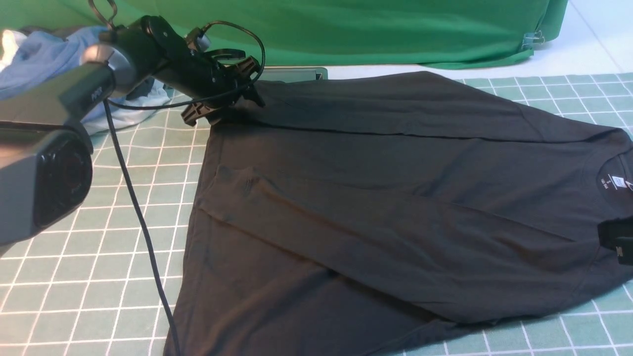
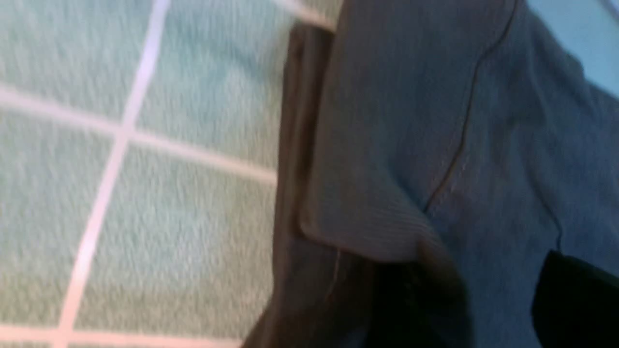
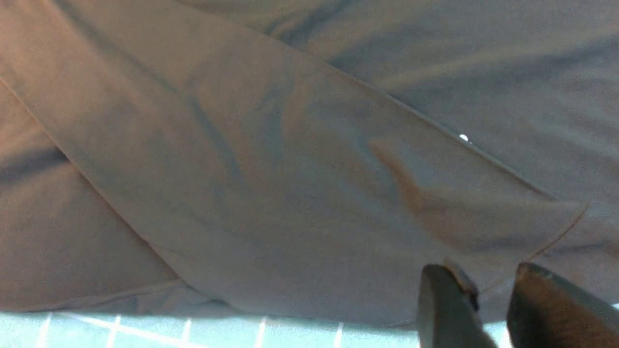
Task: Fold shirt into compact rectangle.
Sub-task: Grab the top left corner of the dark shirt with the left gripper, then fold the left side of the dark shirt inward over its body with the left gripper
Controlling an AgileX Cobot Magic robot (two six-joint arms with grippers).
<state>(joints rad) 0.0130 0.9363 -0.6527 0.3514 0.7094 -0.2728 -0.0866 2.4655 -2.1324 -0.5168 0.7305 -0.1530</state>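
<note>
At the upper left of the front view, my left gripper (image 1: 225,94) sits at the far hem corner of the shirt (image 1: 395,198). It is open, but I cannot tell whether it is closing to grip the cloth or has let go. The shirt spreads across the middle and right on the checked mat (image 1: 99,247), its long sides folded in. At the right edge, by the collar, my right gripper (image 3: 486,285) stands parted, holding nothing. Next, I judge, comes a straightening of the cloth at the far corner, which needs only my left gripper.

Matt black knit shirt (image 1: 385,207) on woven green gridded mat (image 1: 74,277)
</note>
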